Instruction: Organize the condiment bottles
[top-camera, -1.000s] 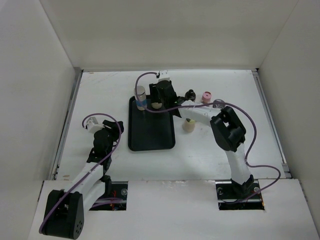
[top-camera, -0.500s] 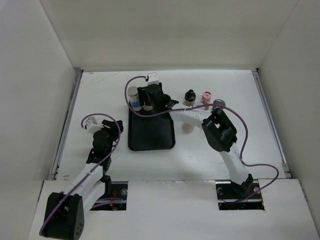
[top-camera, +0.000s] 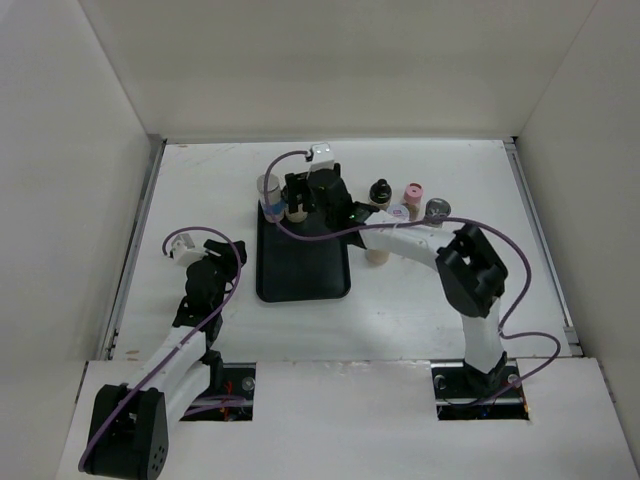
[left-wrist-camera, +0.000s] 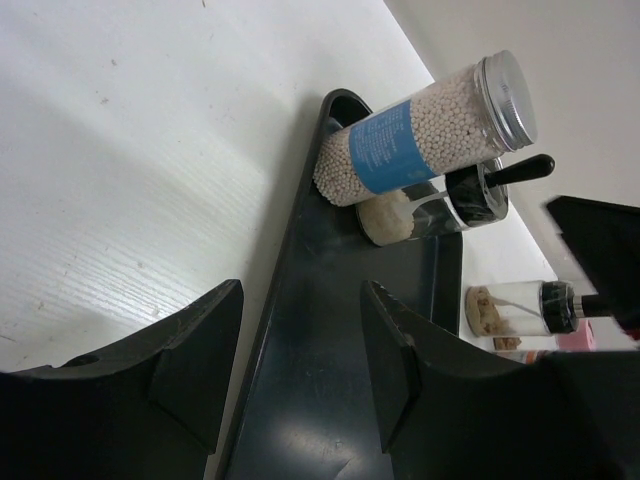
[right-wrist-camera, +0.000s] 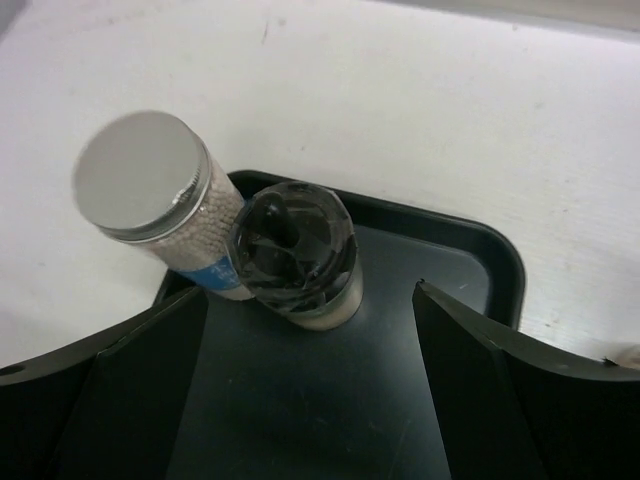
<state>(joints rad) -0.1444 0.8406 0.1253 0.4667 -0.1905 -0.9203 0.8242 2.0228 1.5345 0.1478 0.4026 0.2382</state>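
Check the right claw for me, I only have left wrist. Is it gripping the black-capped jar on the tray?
Observer: No. Right wrist shows the right claw open, fingers clear of the black-capped jar on both sides.
Operator: Any jars off the tray?
Observer: Top view: a cream-capped jar stands on the table just right of the tray.
Operator: More?
Observer: Farther back, a pink-capped jar and a grey-capped jar also stand on the table.
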